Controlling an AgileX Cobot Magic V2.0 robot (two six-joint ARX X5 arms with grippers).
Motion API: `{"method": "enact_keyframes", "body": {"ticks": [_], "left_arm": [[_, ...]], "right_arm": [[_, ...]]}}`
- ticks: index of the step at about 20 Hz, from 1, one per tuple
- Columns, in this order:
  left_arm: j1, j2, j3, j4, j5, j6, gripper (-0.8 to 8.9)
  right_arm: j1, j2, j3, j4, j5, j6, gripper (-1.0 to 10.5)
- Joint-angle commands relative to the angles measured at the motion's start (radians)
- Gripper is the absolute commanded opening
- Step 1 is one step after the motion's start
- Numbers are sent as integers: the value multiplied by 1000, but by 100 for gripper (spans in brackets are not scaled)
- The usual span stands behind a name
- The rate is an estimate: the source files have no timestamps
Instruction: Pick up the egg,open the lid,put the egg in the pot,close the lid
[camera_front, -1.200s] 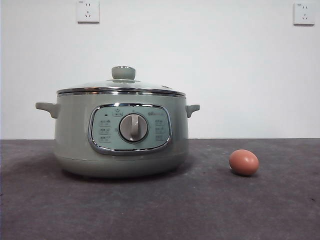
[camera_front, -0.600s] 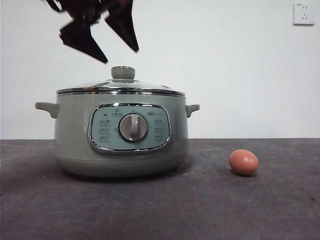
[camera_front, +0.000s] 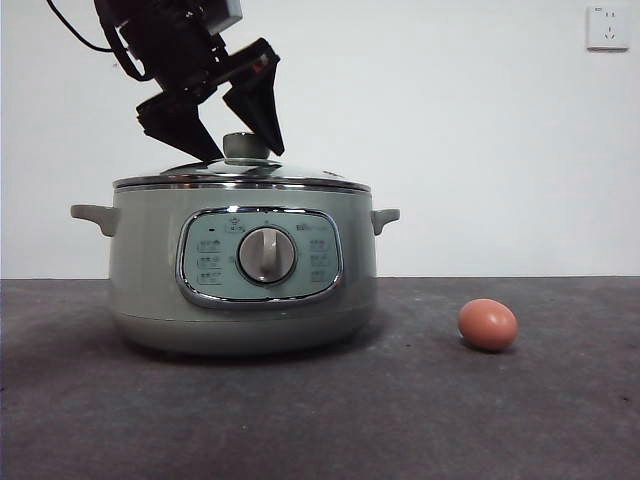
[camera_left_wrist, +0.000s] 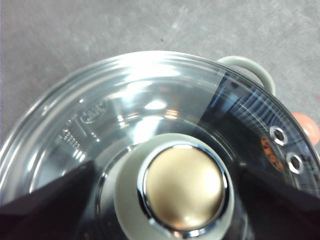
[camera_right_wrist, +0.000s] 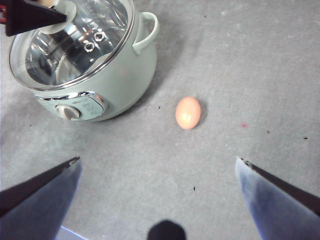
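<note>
In the front view, the left gripper (camera_front: 243, 147) hangs in the upper left of the frame with its two black jaws spread to either side of the pale green knob (camera_front: 246, 146) of the glass lid (camera_front: 240, 174), which sits closed on the sage-green electric pot (camera_front: 240, 265) at centre left; the jaw tips reach down to knob height, but nothing is pinched yet. The reddish-brown egg (camera_front: 488, 324) lies on the dark table (camera_front: 400, 420) at lower right, well apart from the pot and untouched. In the left wrist view, the knob (camera_left_wrist: 182, 187), a brass-coloured cap in a chrome ring, fills the lower centre between the two released jaws at the bottom corners, with the lid (camera_left_wrist: 125, 110) curving around it, one side handle (camera_left_wrist: 250, 70) at upper right and a sliver of the egg (camera_left_wrist: 307, 126) at the right edge. In the right wrist view, the right gripper (camera_right_wrist: 157, 165) hovers high with its jaws wide apart at the lower corners, holding nothing; the egg (camera_right_wrist: 188, 112) lies at centre on the grey table (camera_right_wrist: 240, 60), the pot (camera_right_wrist: 95, 75) at upper left, and a dark jaw of the left gripper (camera_right_wrist: 30, 17) crosses the lid (camera_right_wrist: 70, 42) there. By this evidence the lid-opening step is in hand while the egg waits ungrasped; the next move appears to call for the left jaws to close squarely on the knob before lifting, and for the right gripper to descend over the egg.
</note>
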Motion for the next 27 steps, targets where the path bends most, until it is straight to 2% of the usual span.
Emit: {"method": "enact_keyframes", "body": {"ticks": [1,4,6,9,11,19,27], "left_arm": [[-9,12,2,6,9,-14,411],[-12,12,2,3,10,-14,184],[-14,12,2,-2,10,-15,120],[-14,10,2,-14,11,-26,105],[-14,9,2,-19,10,-26,-18],[-14,-55,3,-19,13,-26,-8],[-13,-245,2,-61,12,-26,-8]], "right_arm": [[0,1,3,7,-3,-4,598],[0,7,3,8,-3,-4,597],[0,17,3,9,-3,-4,597],[0,29,3,10,-2,-4,597],[0,35,3,10,-2,-3,597],[0,66,3,21,0,-3,595],[8,195,3,126,0,27,594]]}}
